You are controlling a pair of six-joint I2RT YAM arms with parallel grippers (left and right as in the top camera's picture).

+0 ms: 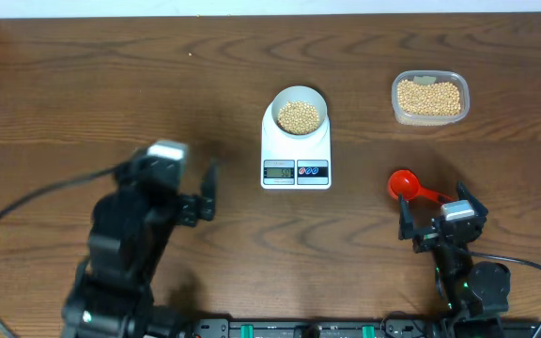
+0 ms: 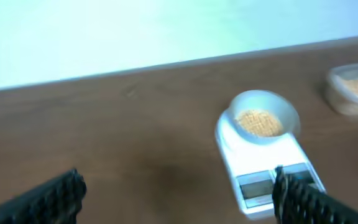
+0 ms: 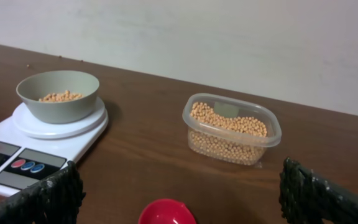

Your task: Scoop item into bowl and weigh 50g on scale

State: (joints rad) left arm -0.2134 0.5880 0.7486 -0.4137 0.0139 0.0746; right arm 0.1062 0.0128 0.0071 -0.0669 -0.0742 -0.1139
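The pale bowl [image 1: 298, 108] stands on the white scale [image 1: 295, 150] at the table's middle and holds tan beans [image 1: 299, 116]. It also shows in the left wrist view [image 2: 261, 116] and the right wrist view [image 3: 58, 94]. More beans fill a clear tub [image 1: 429, 97] at the back right, also in the right wrist view [image 3: 231, 127]. A red scoop [image 1: 411, 186] lies on the table just ahead of my right gripper [image 1: 437, 218], which is open and empty. My left gripper [image 1: 207, 192] is open and empty, left of the scale.
The scale's display and buttons [image 1: 295, 171] face the front edge. A black cable [image 1: 7, 225] loops over the table at the front left. A pale wall [image 3: 229, 37] backs the table's far edge.
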